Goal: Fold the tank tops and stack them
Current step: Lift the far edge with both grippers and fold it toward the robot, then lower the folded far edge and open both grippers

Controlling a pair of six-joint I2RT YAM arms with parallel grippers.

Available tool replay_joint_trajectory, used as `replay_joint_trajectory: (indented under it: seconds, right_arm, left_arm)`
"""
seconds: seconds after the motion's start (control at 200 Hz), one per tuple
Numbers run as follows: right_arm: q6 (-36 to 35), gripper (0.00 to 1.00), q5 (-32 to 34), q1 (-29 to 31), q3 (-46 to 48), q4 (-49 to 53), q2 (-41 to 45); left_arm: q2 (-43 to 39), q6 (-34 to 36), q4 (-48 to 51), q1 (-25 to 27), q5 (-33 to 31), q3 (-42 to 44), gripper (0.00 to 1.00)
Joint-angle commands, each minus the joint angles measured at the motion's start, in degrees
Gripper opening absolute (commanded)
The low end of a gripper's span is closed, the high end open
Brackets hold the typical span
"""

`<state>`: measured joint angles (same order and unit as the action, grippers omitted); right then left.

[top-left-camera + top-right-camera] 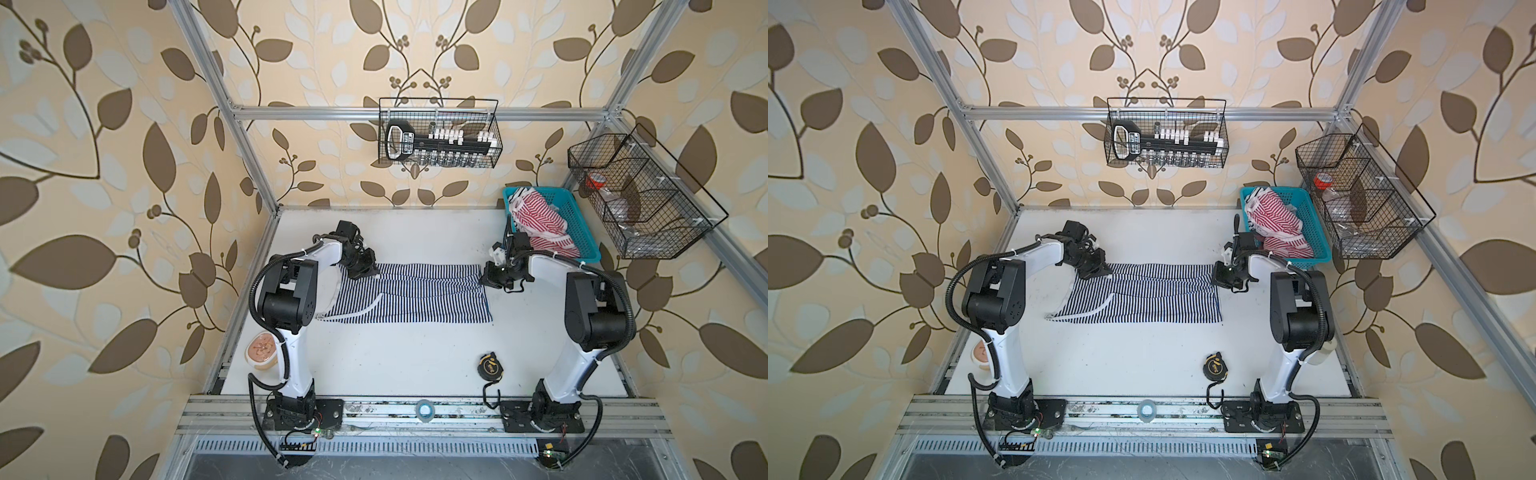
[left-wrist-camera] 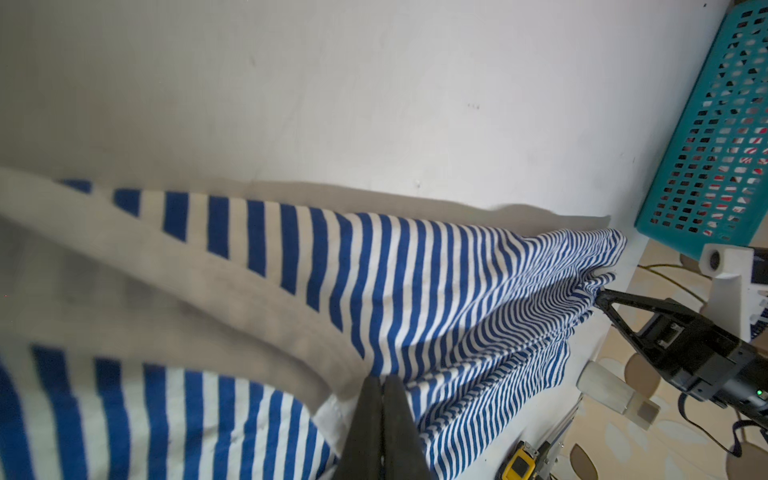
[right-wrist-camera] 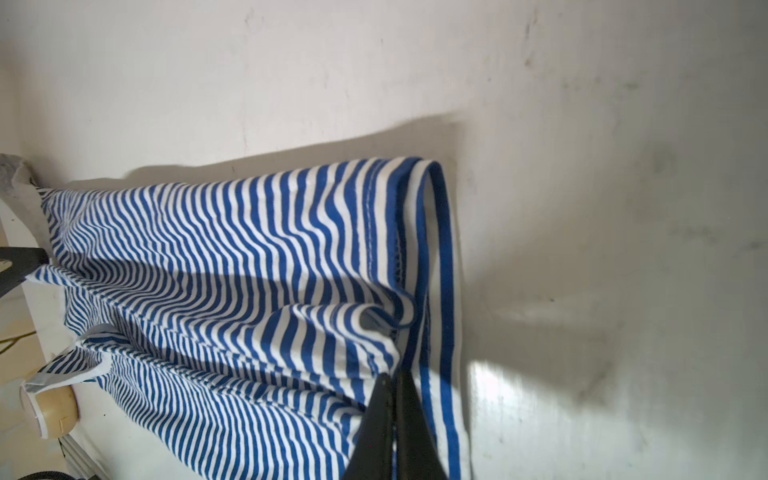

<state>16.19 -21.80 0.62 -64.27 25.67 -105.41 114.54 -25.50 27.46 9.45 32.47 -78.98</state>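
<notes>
Your left pincer (image 2: 382,380) is clenched on the shoulder end of the navy-and-white striped cloth tank top (image 1: 415,299), and your right pincer (image 3: 390,376) is clenched on its hem. The top lies across the middle of the white bench (image 1: 395,357), its far edge raised off the surface between the two grips. Both hold only a thin pinch of soft fabric, so I judge a quick pull could slip a corner free. If one arm travels ahead of the other, the fold will likely land skewed. The long ridges running through the middle may get pressed in as creases. A loose strap trails by the left arm and could bunch under. The red-and-white striped tank top (image 1: 540,226) sits heaped in the teal plastic basket (image 1: 586,237) just behind the right arm, close enough to snag. The bench is scuffed but flat, with a black-and-yellow tape measure (image 1: 490,365) near the front. An aluminium frame and leaf-patterned wallpaper enclose it, with black wire baskets (image 1: 438,133) hung above.
</notes>
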Motion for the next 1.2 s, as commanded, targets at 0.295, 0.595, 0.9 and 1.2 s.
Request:
replay_joint_trajectory:
  seconds: [0.295,0.595,0.9,1.2]
  right_arm:
    - [-0.72,0.15,2.11,0.13,2.68,1.89,0.12]
    - [0.46,0.29,4.02,0.08,2.21,3.32,4.06]
    - [2.41,0.29,7.01,1.89,-1.67,4.79,8.11]
    - [5.03,0.03,2.12,7.26,-6.66,0.58,0.95]
  left_arm:
    - [-1.74,2.34,5.56,1.18,-3.61,-0.39,0.00]
    - [-3.82,2.63,9.56,1.45,-5.55,-2.12,0.36]
    - [-6.14,3.00,14.64,1.28,-11.46,-10.46,0.39]
    - [7.81,4.69,19.68,-1.81,-14.34,-28.15,0.30]
